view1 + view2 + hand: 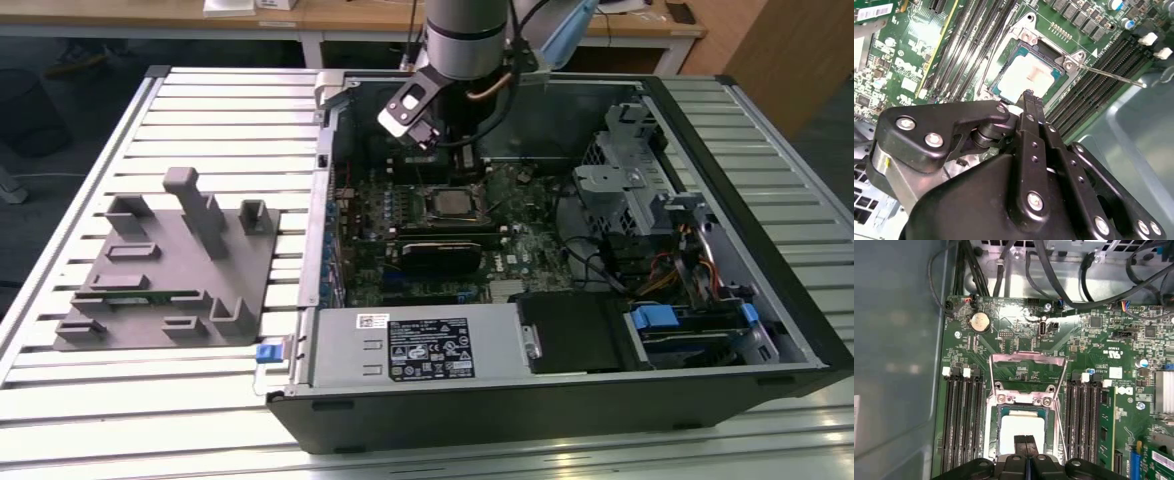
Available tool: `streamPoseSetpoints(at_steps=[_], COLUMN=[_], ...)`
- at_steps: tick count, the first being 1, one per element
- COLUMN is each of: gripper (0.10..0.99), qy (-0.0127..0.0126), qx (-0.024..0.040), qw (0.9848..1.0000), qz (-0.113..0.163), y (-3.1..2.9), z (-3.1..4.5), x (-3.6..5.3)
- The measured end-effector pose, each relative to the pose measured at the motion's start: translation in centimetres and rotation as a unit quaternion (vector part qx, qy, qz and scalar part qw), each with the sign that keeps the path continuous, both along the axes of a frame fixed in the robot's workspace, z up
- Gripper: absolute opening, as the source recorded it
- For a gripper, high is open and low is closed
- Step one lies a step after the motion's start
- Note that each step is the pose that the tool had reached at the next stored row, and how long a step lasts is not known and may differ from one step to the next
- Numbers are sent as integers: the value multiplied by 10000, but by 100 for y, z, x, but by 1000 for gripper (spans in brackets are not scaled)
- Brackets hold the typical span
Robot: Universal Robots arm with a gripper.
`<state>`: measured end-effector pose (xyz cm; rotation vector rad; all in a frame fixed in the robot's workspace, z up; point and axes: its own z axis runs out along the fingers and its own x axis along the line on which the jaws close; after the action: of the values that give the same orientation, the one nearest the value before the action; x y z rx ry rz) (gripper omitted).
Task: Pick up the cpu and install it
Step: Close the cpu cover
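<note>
The cpu (453, 203) was found seated in the open socket (424, 205), mid-frame in the exterior view; straight above it, in the first wrist view, the gripper (1025, 441) was clenched on nothing

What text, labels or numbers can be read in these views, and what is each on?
Nothing can be quoted with confidence.
White label on the power supply, exterior view: print too small to read.
Small sticker beside it: too small to read.
Motherboard white markings, first wrist view: too blurred to read.
cpu top: no readable marking.
</note>
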<state>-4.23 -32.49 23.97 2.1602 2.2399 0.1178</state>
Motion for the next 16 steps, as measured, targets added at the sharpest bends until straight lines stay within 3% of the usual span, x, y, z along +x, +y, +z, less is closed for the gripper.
streamPoseSetpoints(at_steps=[10, 16], gripper=[106, 106], qy=[0, 0], qx=[0, -3], qw=[10000, 10000], qz=[1, 0], y=[-1, -58], z=[291, 302], x=[0, 0])
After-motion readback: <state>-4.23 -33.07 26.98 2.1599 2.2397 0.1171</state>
